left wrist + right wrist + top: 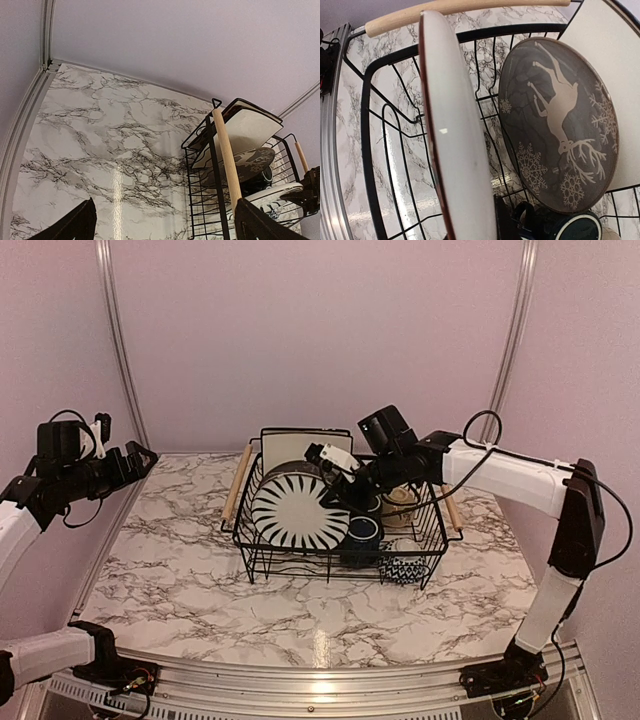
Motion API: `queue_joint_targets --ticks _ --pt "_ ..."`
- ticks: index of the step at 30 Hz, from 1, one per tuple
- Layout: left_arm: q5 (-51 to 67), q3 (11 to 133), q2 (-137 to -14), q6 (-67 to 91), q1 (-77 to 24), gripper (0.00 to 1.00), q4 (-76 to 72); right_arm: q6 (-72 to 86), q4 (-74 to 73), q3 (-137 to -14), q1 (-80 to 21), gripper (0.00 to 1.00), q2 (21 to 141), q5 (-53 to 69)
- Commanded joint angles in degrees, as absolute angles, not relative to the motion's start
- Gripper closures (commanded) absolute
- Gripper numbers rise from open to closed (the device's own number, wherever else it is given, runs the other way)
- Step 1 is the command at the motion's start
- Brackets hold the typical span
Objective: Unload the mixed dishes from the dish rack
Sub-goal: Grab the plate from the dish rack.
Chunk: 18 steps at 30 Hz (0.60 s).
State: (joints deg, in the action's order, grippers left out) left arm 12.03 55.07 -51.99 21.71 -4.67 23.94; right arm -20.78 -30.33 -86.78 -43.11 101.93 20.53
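Observation:
The dish rack point(244, 537), black wire with wooden handles point(236, 486), stands mid-table. At its front the striped plate point(298, 512) stands on edge, and my right gripper point(336, 468) is shut on its right rim. In the right wrist view the plate's white back point(462, 150) fills the middle, with one dark finger point(506, 220) against it. Behind it lean the grey deer plate point(555, 120) and the square cream plates point(296, 444). Two dark blue mugs point(362, 536), a beige bowl point(402, 502) and a chevron bowl point(403, 568) fill the right side. My left gripper point(138, 456) hangs open at far left, holding nothing.
The marble table point(170, 560) lies bare left of and in front of the rack. Metal rails point(120, 360) and lilac walls close the back and sides. In the left wrist view the rack's left handle point(226, 150) lies near the right finger point(260, 225).

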Motion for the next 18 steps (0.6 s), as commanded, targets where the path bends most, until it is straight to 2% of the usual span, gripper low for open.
queue_joint_targets --ticks 1,6,11,15,18 --pt "13.1 55.8 -51.1 22.2 -4.7 0.01 24.9 -14.4 -26.4 -89.5 -42.8 1.00 96.3 24.8" --pt "15.2 55.8 -50.6 23.4 -4.7 0.01 24.0 -4.2 -20.8 -86.1 -40.3 1.00 91.9 29.4" --pt "21.6 54.7 -50.5 27.2 -4.7 0.01 19.6 10.9 -13.0 -80.1 -38.2 1.00 85.8 26.9" --pt "30.6 52.2 -50.6 34.9 -5.4 0.01 9.8 24.7 -4.9 -74.2 -34.2 1.00 81.5 29.1" --pt "33.6 49.6 -49.9 43.2 -8.4 0.01 -2.6 32.6 4.0 -71.0 -32.6 1.00 80.6 35.8"
